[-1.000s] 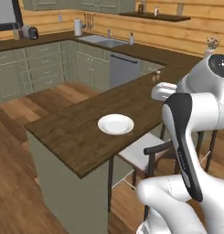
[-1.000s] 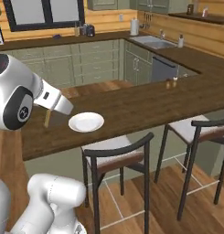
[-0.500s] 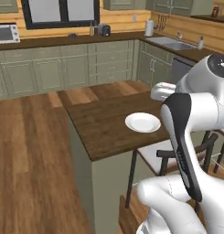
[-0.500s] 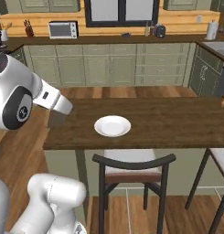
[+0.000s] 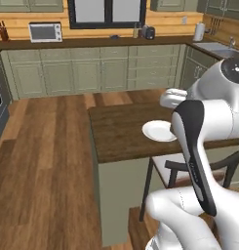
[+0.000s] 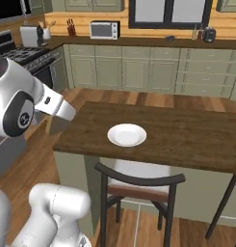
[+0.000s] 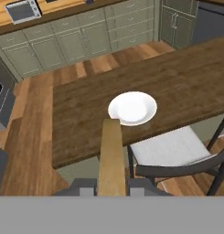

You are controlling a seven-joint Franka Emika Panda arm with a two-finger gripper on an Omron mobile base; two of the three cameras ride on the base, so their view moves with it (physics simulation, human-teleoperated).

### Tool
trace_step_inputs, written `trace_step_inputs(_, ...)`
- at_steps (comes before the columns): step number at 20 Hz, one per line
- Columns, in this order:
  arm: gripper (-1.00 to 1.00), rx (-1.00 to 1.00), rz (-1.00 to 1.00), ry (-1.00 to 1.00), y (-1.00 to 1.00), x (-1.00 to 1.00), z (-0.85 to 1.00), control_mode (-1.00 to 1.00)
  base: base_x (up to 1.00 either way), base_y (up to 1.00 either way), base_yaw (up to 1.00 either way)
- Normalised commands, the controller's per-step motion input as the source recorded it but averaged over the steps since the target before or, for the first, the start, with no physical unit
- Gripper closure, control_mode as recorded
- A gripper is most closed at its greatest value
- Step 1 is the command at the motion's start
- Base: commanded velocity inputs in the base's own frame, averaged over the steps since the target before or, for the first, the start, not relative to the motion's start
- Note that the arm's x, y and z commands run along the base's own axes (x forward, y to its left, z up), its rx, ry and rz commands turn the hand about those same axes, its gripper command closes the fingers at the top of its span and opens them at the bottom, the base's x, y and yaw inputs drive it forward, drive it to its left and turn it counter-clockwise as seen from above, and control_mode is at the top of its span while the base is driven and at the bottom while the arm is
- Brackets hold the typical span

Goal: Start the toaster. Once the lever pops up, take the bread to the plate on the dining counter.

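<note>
The hand [image 7: 111,188] is closed on a slice of bread [image 7: 110,155], a flat tan slab with a darker crust edge. In the hand view it stands up between the two dark fingertips [image 7: 86,188] and is seen edge-on. The jaws stand only as far apart as the slice is thick.

Beyond the upper end of the bread lies the plate [image 7: 132,108], round, plain white and smooth, with a shallow raised rim. The slice's end comes near the plate's closest rim in that view; the bread is held above and short of the plate, not over its centre. The plate sits flat on the dining counter [image 7: 186,87], a surface of dark brown planked wood with visible grain, set on plain pale grey-green sides [image 5: 121,195]. In the right base view the plate [image 6: 126,134] lies toward the near long edge of the surface, with bare wood all round it.

A chair [image 6: 138,185] with a curved dark backrest and a pale seat pad is tucked under that edge, just below the plate.

Farther off, across a warm plank floor [image 5: 48,161], grey-green drawered cabinets [image 6: 138,72] carry a long dark worktop along a wooden wall. On it stand a boxy silver microwave [image 6: 104,30] and the small dark toaster [image 5: 149,32]. No writing can be read anywhere.
</note>
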Motion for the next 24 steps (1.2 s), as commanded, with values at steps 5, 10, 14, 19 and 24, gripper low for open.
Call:
trace_step_inputs(5, 1.00, 0.04, 0.05, 0.02, -0.19, 0.04, -0.05, -1.00, 0.17, -0.70, 0.22)
trace_step_inputs(10, 1.00, 0.24, 0.18, 0.11, -1.00, 0.41, -0.43, -1.00, 0.00, 0.00, 0.00)
trace_step_inputs(14, 1.00, 0.15, 0.14, 0.08, -0.94, 0.90, -0.52, -1.00, 0.00, 0.00, 0.00)
trace_step_inputs(19, 1.00, 0.04, 0.14, 0.02, -0.51, 1.00, -0.55, -1.00, 0.00, 0.00, 0.00)
trace_step_inputs(24, 1.00, 0.00, 0.13, 0.01, -0.12, 1.00, -0.73, -1.00, 0.00, 0.00, 0.00)
